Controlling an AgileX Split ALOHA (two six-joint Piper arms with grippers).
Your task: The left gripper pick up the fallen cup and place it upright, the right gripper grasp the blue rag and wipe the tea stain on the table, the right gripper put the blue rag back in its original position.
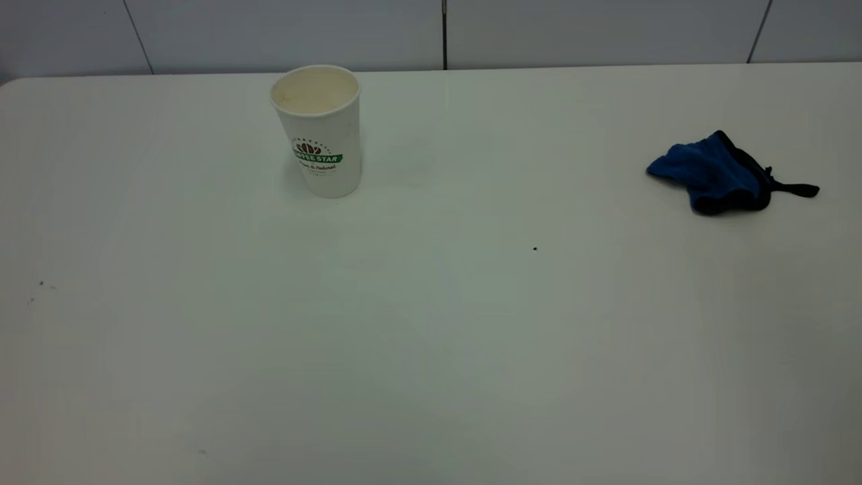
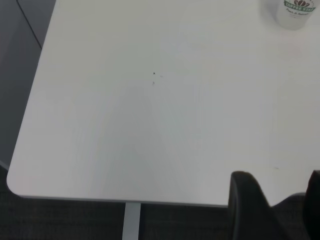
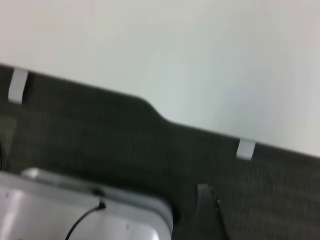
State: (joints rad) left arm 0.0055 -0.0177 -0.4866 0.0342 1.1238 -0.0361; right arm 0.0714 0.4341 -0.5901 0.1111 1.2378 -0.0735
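The cup (image 1: 318, 129) stands upright at the back left of the table (image 1: 431, 350), logo facing the camera; its base also shows in the left wrist view (image 2: 295, 12). The blue rag (image 1: 717, 173) lies crumpled at the right, its black loop tag pointing right. No tea stain shows on the tabletop. Neither gripper is in the exterior view. My left gripper (image 2: 280, 205) is open and empty, hovering over the table's near edge, far from the cup. My right gripper (image 3: 207, 212) hangs off the table over dark floor; only part of it shows.
A tiny dark speck (image 1: 535, 248) sits mid-table and faint specks (image 1: 40, 284) lie at the left. The table's rounded corner (image 2: 15, 182) and a leg (image 2: 131, 220) show below the left arm. A light grey box (image 3: 75, 210) sits beside the right arm.
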